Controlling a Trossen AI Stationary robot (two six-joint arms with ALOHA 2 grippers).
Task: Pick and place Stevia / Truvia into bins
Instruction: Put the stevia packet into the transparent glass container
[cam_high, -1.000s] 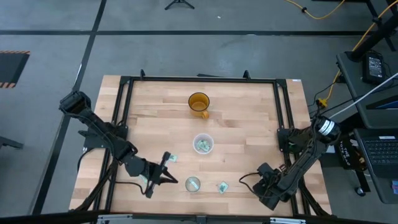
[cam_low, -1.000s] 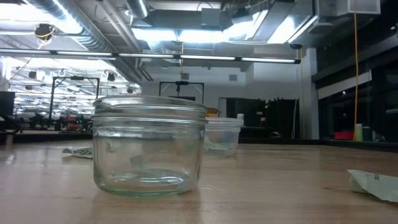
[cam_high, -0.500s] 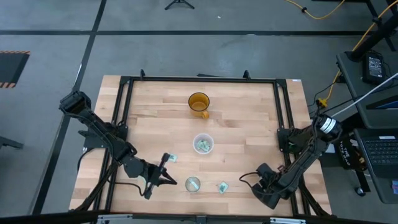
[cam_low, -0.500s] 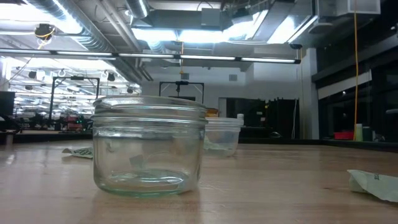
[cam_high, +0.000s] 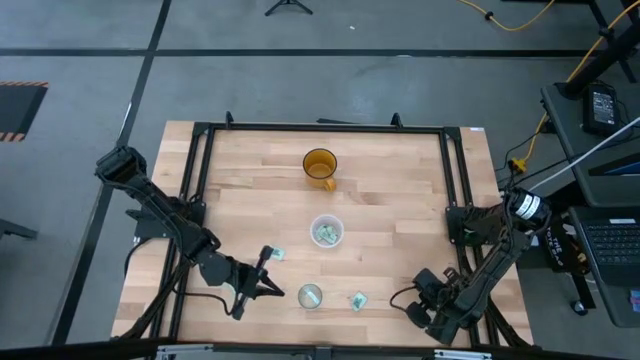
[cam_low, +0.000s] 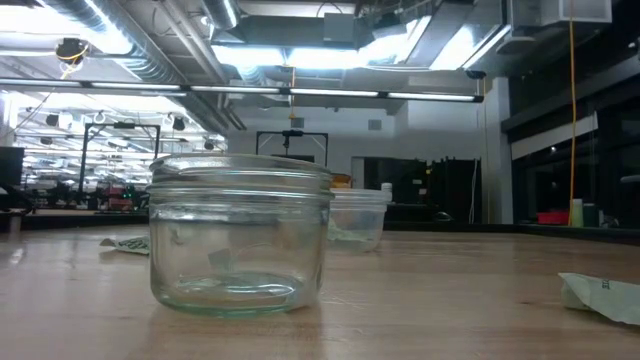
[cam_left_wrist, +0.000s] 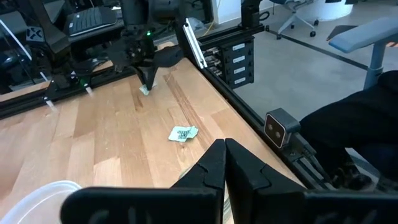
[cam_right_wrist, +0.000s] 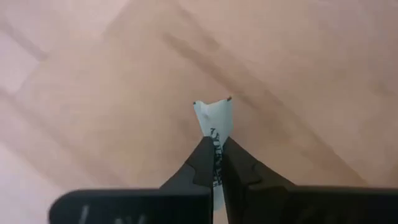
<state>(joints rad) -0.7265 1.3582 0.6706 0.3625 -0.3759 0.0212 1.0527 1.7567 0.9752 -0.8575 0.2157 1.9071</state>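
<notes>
Stevia sachets lie scattered across the wooden table (cam_high: 400, 200): one (cam_high: 357, 299) sits near the front edge just right of the small greenish jar (cam_high: 311, 295), another (cam_high: 277, 255) lies left of centre, and a few rest inside the wider clear bin (cam_high: 326, 231) at the middle. The right gripper (cam_right_wrist: 216, 163) is low over the front right corner of the table, its fingers closed on a white sachet (cam_right_wrist: 214, 119) that sticks out past the tips. The left gripper (cam_left_wrist: 224, 148) hovers at the front left, close beside the greenish jar, its fingers pressed together with nothing between them. From the left wrist view, the loose sachet near the front edge shows on bare wood. An orange cup (cam_high: 320, 167) stands well back, apart from everything
</notes>
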